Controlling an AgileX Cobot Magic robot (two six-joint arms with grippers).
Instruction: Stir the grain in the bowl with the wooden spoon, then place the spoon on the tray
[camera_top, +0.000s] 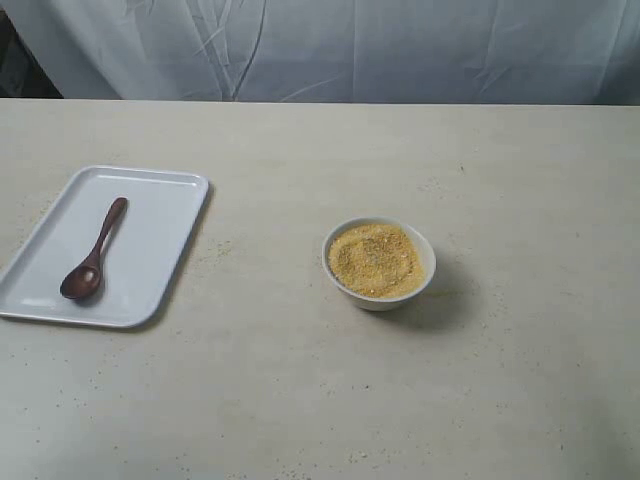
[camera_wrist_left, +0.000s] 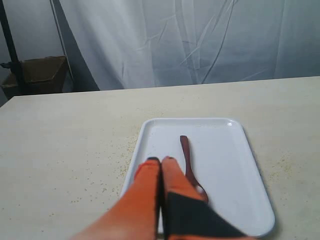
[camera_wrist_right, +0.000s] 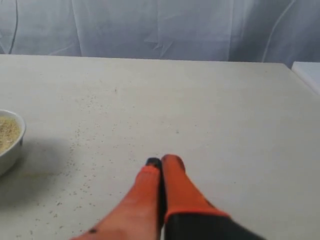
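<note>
The wooden spoon (camera_top: 93, 252) lies flat on the tray (camera_top: 150, 235), wholly inside the rim, with its handle toward the tray's far edge and its scoop toward the near edge. The bowl (camera_top: 380, 298) stands on the table (camera_top: 300, 400) well apart from the tray, to the tray's right in the exterior view. The grain (camera_top: 375, 260) fills it nearly to the brim in a rough, uneven heap. Loose specks (camera_top: 215, 250) of grain dot the table between the tray and the bowl.

The left hand (camera_wrist_left: 160, 160) is held high, short of the tray's near end, its two fingers pressed together with nothing between them. The right hand (camera_wrist_right: 161, 161) hangs over bare table on the side of the bowl away from the tray, its fingers likewise together and empty. Neither hand touches anything, and neither shows in the exterior view.

As for progress, this layout fits either end of the job. The spoon on the tray is exactly the finish the task asks for, and the scattered specks and ruffled grain hint that stirring may be done. The pictures cannot settle it, though. If no stirring has happened, everything is left: grip the handle, carry the spoon from the tray to the bowl, stir, and bring it back to the tray
</note>
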